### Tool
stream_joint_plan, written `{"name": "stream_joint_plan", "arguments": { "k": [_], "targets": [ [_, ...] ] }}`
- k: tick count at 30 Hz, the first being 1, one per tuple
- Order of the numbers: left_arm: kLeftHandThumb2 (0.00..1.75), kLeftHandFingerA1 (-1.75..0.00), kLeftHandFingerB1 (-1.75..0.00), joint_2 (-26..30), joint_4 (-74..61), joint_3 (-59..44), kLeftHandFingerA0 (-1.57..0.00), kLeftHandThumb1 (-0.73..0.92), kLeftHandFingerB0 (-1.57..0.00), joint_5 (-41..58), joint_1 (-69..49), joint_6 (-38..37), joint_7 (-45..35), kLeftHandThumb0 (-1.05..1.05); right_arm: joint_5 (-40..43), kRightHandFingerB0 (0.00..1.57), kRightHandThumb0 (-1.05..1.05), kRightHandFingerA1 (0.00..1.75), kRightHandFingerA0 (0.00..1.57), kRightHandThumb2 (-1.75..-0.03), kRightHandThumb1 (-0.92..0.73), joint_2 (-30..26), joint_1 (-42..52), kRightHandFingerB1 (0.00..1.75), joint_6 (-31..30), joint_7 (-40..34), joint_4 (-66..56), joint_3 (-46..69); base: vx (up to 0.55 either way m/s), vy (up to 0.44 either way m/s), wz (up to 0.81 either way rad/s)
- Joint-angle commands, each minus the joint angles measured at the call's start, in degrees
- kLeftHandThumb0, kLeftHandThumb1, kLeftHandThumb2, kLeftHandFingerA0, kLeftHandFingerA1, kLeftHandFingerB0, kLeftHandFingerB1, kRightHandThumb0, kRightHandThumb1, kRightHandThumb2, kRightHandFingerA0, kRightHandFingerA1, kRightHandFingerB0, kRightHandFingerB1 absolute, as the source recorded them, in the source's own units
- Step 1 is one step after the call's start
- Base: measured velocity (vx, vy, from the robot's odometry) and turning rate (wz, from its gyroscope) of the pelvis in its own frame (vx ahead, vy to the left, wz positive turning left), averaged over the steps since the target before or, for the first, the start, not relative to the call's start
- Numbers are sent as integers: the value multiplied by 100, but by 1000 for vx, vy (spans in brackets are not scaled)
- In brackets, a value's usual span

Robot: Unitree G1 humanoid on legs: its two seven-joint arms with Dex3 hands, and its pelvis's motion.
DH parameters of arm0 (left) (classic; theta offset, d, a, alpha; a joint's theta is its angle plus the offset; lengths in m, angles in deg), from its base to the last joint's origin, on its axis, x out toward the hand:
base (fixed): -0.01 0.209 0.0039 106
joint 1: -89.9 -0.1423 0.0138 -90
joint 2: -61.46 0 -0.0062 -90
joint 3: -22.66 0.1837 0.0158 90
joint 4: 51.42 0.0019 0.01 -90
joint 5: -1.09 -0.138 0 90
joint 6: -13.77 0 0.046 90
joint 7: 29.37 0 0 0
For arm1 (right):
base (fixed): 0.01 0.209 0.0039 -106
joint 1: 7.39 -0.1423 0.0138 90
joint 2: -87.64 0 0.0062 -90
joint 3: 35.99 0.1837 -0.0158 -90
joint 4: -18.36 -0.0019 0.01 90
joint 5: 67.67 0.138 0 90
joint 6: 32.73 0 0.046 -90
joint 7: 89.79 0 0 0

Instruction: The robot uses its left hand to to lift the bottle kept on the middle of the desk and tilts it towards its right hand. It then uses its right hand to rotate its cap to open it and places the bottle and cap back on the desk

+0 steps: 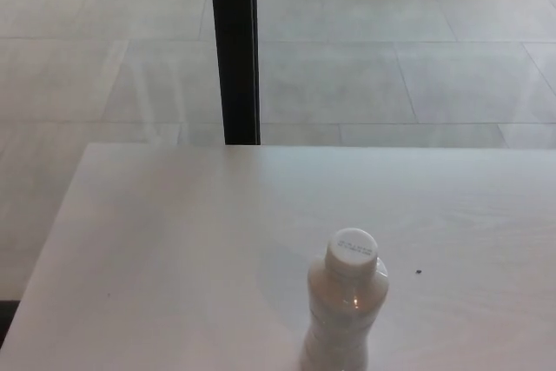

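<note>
A pale plastic bottle stands upright on the white desk, near the bottom edge of the head view and a little right of centre. A white cap sits on its neck. The bottle's base is cut off by the lower edge of the picture. Neither of my hands shows anywhere in the view.
The desk's far edge runs across the middle of the picture, and its left edge slants down to the bottom left corner. Beyond it lies a tiled floor with a black vertical post rising behind the desk. A small dark speck lies right of the bottle.
</note>
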Motion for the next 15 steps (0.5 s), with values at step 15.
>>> {"name": "stream_joint_plan", "arguments": {
  "k": [15],
  "targets": [
    [60, -36, -32, 731, -3722, -1892, 0, 65, -7, 2032, 1392, 850, -782, -87, 760, 0, -105, 8, 0, -114, -81, -537, -1390, 5, 1297, 265, -2365, 618, 0, 0, 0]
  ]
}}
